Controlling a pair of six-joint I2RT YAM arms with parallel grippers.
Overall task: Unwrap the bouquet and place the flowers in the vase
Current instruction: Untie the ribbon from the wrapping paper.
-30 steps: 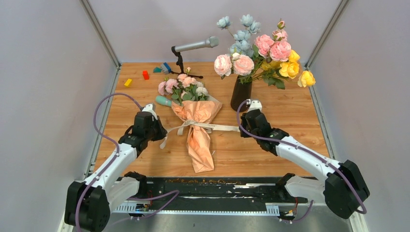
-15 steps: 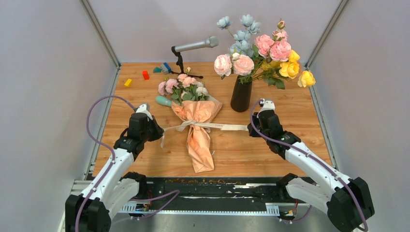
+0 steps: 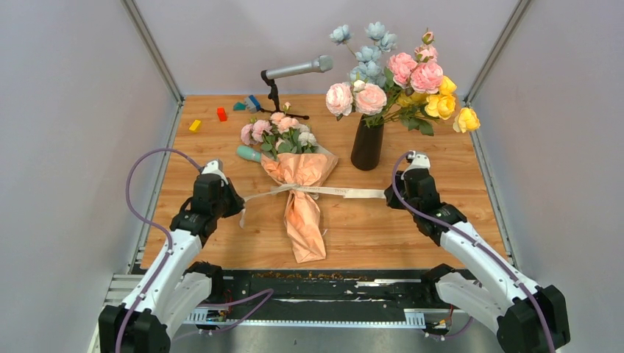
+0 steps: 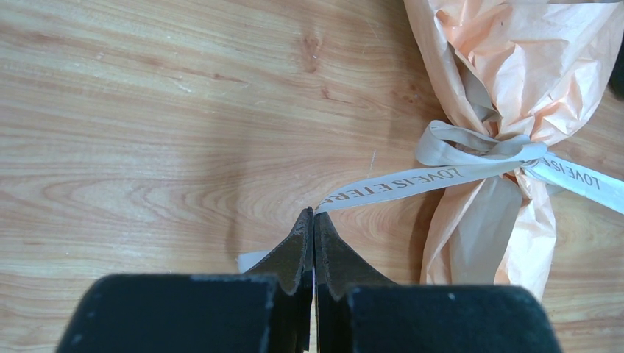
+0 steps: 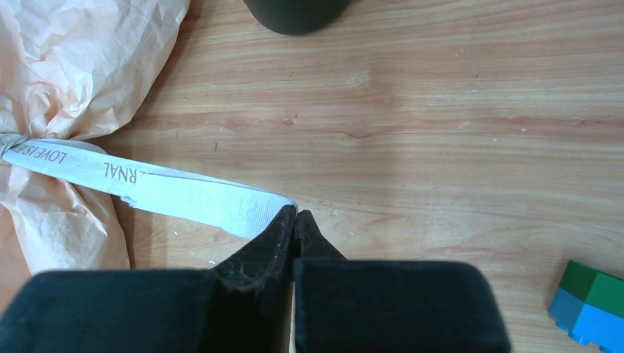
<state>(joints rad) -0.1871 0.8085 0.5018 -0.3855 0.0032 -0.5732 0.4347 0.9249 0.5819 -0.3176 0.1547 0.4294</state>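
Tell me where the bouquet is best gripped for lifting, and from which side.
Probably at the pinched waist of the bouquet, just below the ribbon knot: it is narrowest there. It lies flat, blooms away from the arms, so come from above, closing across its width.

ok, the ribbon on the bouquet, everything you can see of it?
The ribbon is a flat cream band, satin-looking, with grey printed lettering. It is cinched round the narrow waist of the bouquet, where the left wrist view shows a small loop at the knot. Its two tails stretch sideways, nearly straight, just over the wooden table. The left gripper is shut on one end, the right gripper on the other.
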